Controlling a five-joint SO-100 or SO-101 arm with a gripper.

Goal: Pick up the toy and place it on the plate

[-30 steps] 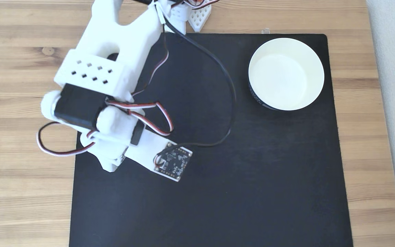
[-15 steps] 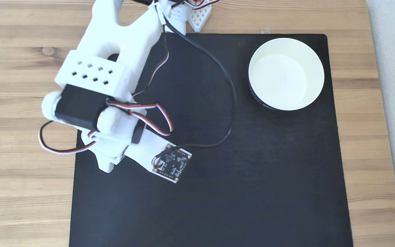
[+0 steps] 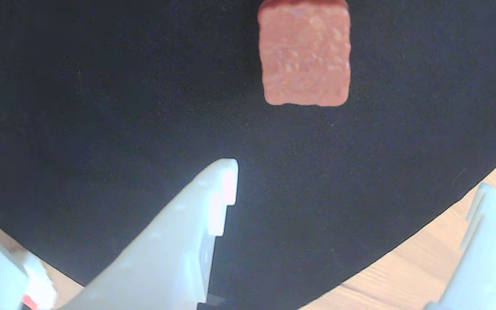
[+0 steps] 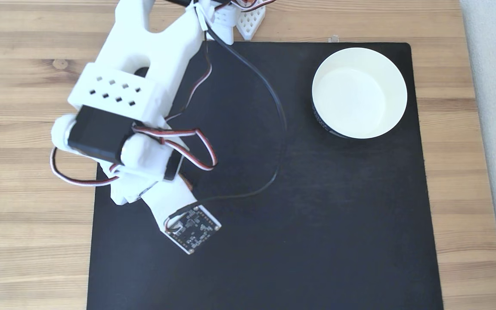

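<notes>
Though nearly square, toy [image 3: 304, 54] sides squared to wrist view.

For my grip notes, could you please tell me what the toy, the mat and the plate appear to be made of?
Toy: probably foam or soft rubber, matte, with a crumbly biscuit-like grain. Mat: black, dull, possibly felt or rubber, with no glare. Plate: white, smooth, thin-walled, perhaps paper or plastic.

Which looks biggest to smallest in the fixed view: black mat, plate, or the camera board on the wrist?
1. Black mat, by far the largest.
2. Plate, a round white dish on the mat's upper right.
3. Camera board, smallest, though it rides above the mat, nearer the camera, so it looks somewhat enlarged.
</notes>
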